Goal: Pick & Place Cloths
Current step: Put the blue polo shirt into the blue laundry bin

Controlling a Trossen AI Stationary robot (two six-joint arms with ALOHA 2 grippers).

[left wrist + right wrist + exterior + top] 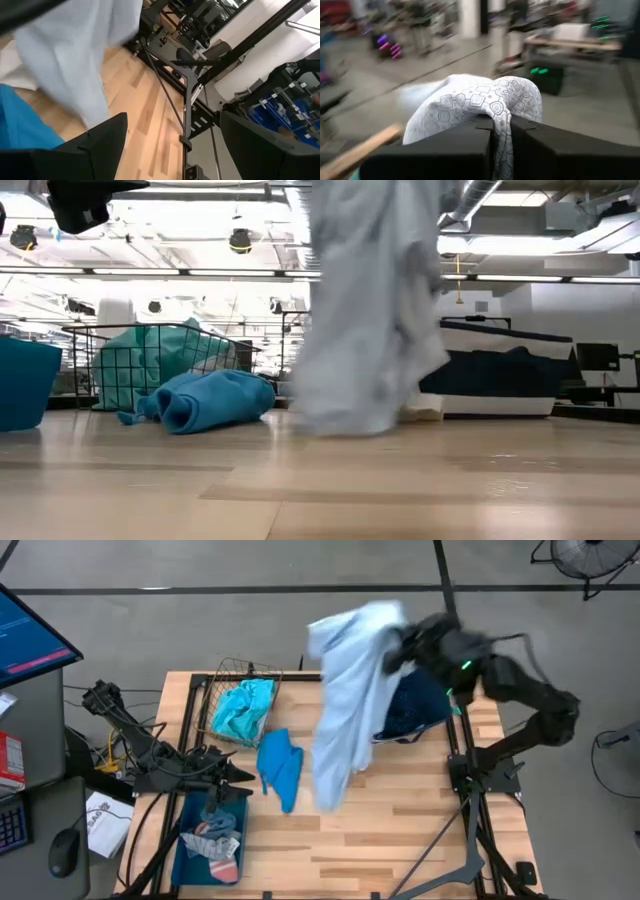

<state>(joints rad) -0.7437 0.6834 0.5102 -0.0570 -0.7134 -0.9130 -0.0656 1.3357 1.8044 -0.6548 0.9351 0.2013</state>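
Note:
My right gripper (398, 648) is high above the table's far right part, shut on a pale blue-grey cloth (345, 700) printed with small geometric shapes. The cloth hangs long below it (370, 310). A bright blue cloth (280, 768) lies bunched on the table's middle. A turquoise cloth (243, 708) fills a wire basket (222, 675). My left gripper (245, 775) stands open at the left, beside the bright blue cloth, with nothing between its fingers (107, 142). My right gripper pinches a bunched fold of the pale cloth (492, 107) between its two fingers. The fingers (445, 150) lie about level and come from the table's right. The cloth bulges past the fingertips and hangs slack, its lower end (345, 420) down at the table top.
A navy bin (415, 705) stands at the far right under the raised arm. A teal tray (185, 840) holding small socks and rags lies at the near left. The table's near right part is bare wood. Black frame bars run along both table sides.

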